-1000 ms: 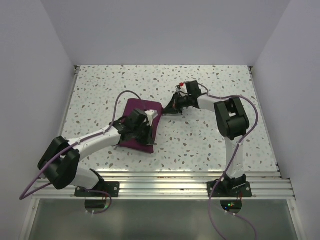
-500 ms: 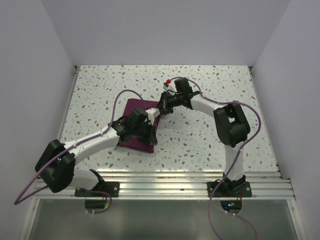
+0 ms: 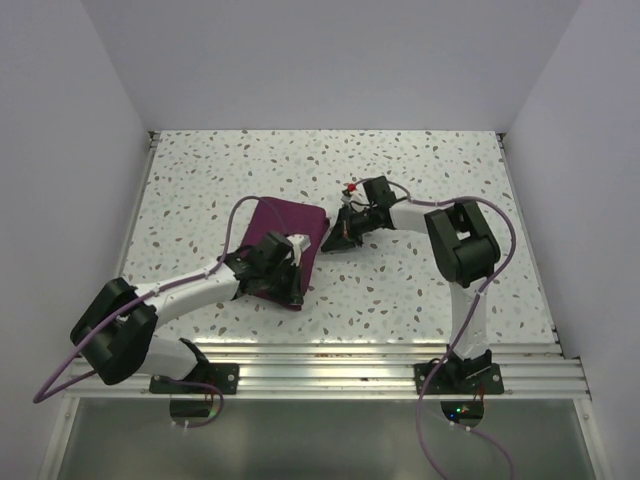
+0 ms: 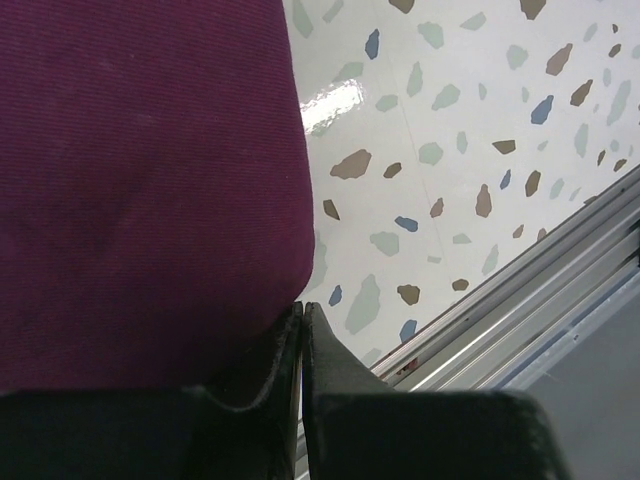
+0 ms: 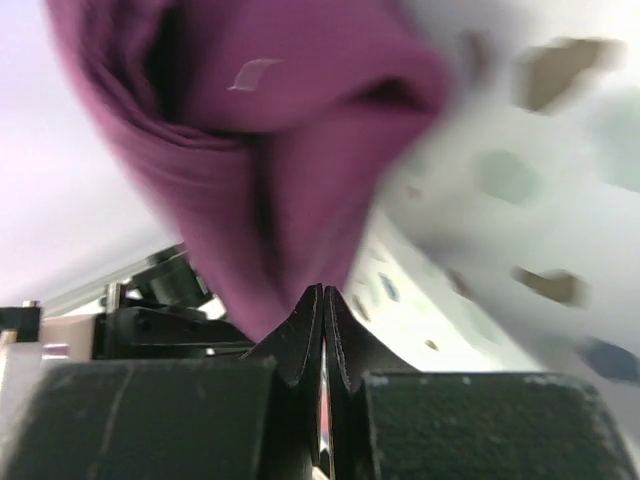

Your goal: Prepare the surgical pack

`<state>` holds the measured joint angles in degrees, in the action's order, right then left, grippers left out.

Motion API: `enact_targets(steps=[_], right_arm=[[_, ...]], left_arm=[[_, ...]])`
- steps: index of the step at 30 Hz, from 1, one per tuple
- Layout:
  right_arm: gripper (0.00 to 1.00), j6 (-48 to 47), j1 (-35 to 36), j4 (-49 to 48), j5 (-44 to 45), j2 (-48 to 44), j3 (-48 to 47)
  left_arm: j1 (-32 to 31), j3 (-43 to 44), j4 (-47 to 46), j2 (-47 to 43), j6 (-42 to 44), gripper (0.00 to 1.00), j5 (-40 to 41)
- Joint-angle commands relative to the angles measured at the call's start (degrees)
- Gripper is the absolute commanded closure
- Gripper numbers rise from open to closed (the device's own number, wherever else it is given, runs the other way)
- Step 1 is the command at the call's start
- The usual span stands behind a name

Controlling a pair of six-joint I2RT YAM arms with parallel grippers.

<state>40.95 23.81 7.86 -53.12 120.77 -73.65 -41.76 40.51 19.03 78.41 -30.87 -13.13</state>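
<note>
The surgical pack [image 3: 285,222] is a folded deep purple cloth bundle lying left of centre on the speckled table. My left gripper [image 3: 292,290] rests on its near right corner. In the left wrist view that gripper [image 4: 302,306] is shut, its tips meeting right beside the bundle's rounded edge [image 4: 150,180] with nothing between them. My right gripper [image 3: 333,237] sits at the bundle's far right corner. Seen from the right wrist, it [image 5: 322,290] is shut, tips just below a blurred fold of the purple cloth [image 5: 300,120].
The speckled table top [image 3: 430,170] spreads around the bundle. A ribbed metal rail [image 3: 380,355] runs along the near edge, also close to the left gripper as the metal rail [image 4: 520,300]. Plain walls stand left, right and behind.
The right gripper swung left over the bundle's far corner, then came back down to its right side. The left gripper slid a little toward the near edge of the bundle.
</note>
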Motion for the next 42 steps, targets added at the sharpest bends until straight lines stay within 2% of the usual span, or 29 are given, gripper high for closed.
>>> enact_targets(steps=[1, 6, 10, 15, 19, 22, 28, 35, 36, 39, 42], right_arm=[[1.0, -4.91, -0.44, 4.78, 2.58, -2.55, -1.05], [1.0, -6.23, -0.52, 9.46, 4.78, -6.33, -6.15], [1.0, -2.38, 0.0, 7.01, 4.08, -8.09, -10.98], [1.0, 0.71, 2.02, 3.67, 2.33, -4.94, -14.42], [1.0, 3.42, 4.4, -0.9, 1.27, -2.03, -11.7], [1.0, 5.37, 4.22, -6.62, 1.44, -0.8, -6.35], [1.0, 2.82, 2.56, -6.45, 3.73, 1.83, -3.26], [1.0, 0.63, 0.45, -3.21, 5.13, 3.86, -6.5], [1.0, -0.16, 0.36, -1.81, 5.57, 3.68, -6.94], [1.0, -1.31, 0.44, 1.18, 6.1, 3.07, -8.35], [1.0, -3.59, 0.44, 4.43, 6.54, 1.05, -9.06]], left_arm=[[0.01, -0.09, 4.69, -1.58, -0.24, 0.94, 3.19], [0.45, 2.55, 8.92, -3.79, 0.37, 0.94, 6.01], [0.8, 3.61, 10.59, -3.61, 0.64, 0.94, 6.62], [1.33, 2.12, 9.19, -1.69, 0.2, 0.94, 6.45], [1.77, 1.24, 6.82, 0.94, -0.24, 0.94, 7.15], [2.21, 2.28, 6.2, 4.37, 0.11, 0.94, 8.02], [4.22, 7.47, 7.34, 12.54, 1.78, 0.94, 10.65], [11.42, 14.5, 9.45, 19.32, 5.72, 0.95, 12.95], [12.31, 16.51, 10.49, 20.19, 6.43, 0.95, 15.21], [16.79, 20.03, 11.91, 21.43, 10.12, 0.95, 16.55], [18.12, 21.97, 12.52, 19.86, 14.08, 0.94, 14.71]])
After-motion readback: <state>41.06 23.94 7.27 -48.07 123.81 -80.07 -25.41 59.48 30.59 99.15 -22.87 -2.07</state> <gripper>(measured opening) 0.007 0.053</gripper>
